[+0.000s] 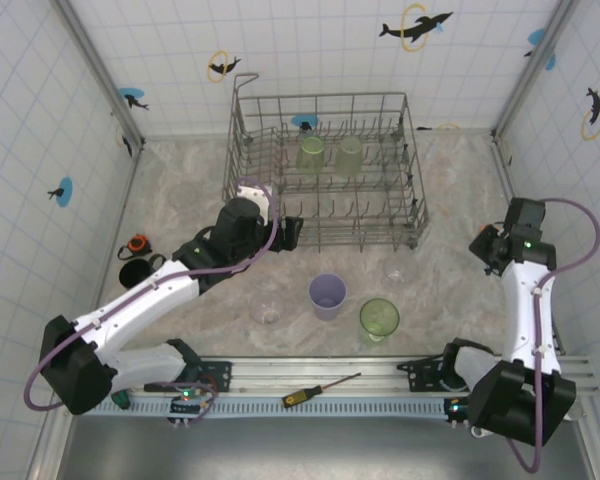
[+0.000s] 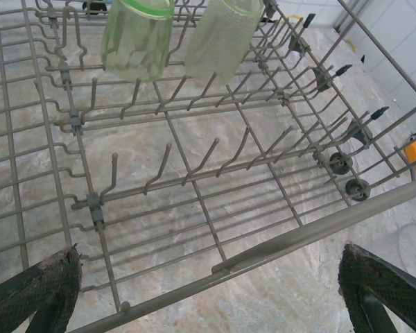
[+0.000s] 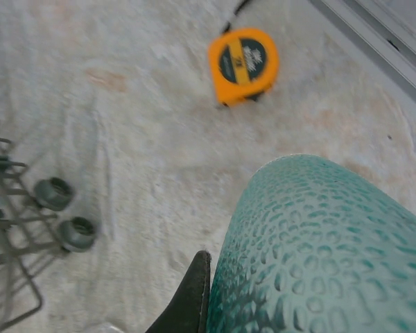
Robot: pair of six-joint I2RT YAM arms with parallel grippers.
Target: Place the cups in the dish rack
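The grey wire dish rack stands at the back middle of the table. Two pale green cups sit upside down on its far tines, seen close in the left wrist view as the ribbed cup and the dimpled cup. My left gripper hangs open at the rack's front left corner, its fingers wide over the near rim, holding nothing. My right gripper is shut on the wall of a dimpled teal cup, one finger against its outside.
On the table in front of the rack stand a lavender cup, a green cup and two clear cups. A black mug sits far left. An orange tape measure lies beyond the teal cup. A screwdriver lies on the front rail.
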